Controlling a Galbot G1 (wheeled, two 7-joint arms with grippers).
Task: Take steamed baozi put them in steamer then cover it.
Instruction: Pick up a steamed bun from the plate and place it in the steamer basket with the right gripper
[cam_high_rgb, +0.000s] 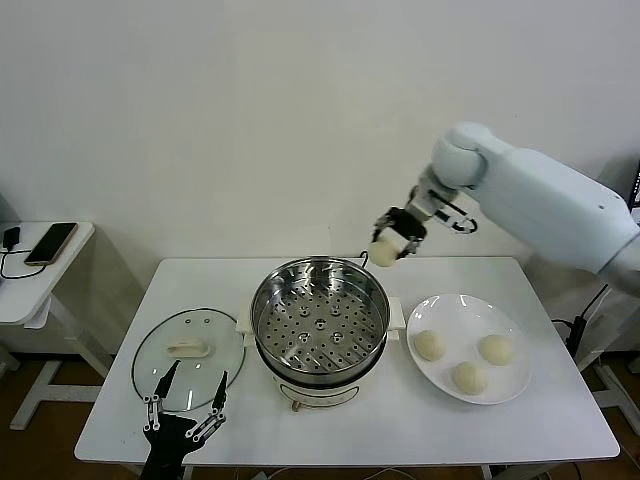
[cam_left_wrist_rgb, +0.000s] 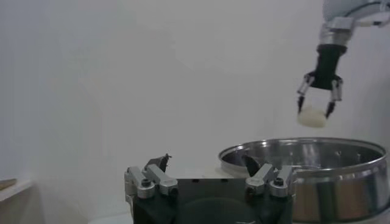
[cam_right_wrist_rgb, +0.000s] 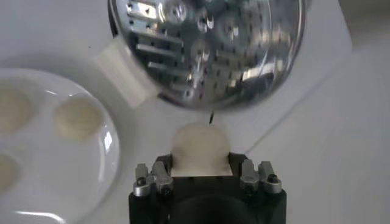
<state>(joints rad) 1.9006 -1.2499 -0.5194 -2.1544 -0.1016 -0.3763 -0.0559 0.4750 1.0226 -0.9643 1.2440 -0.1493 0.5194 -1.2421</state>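
My right gripper is shut on one pale baozi and holds it in the air just behind the far right rim of the steamer. The steamer's perforated tray is bare. In the right wrist view the baozi sits between the jaws beside the steamer. Three more baozi lie on the white plate to the right. The left wrist view shows the held baozi above the steamer rim. My left gripper is open, raised at the table's front left.
A round glass lid with a pale handle lies flat on the table left of the steamer, just beyond my left gripper. A side table with a phone stands at the far left. The wall is close behind.
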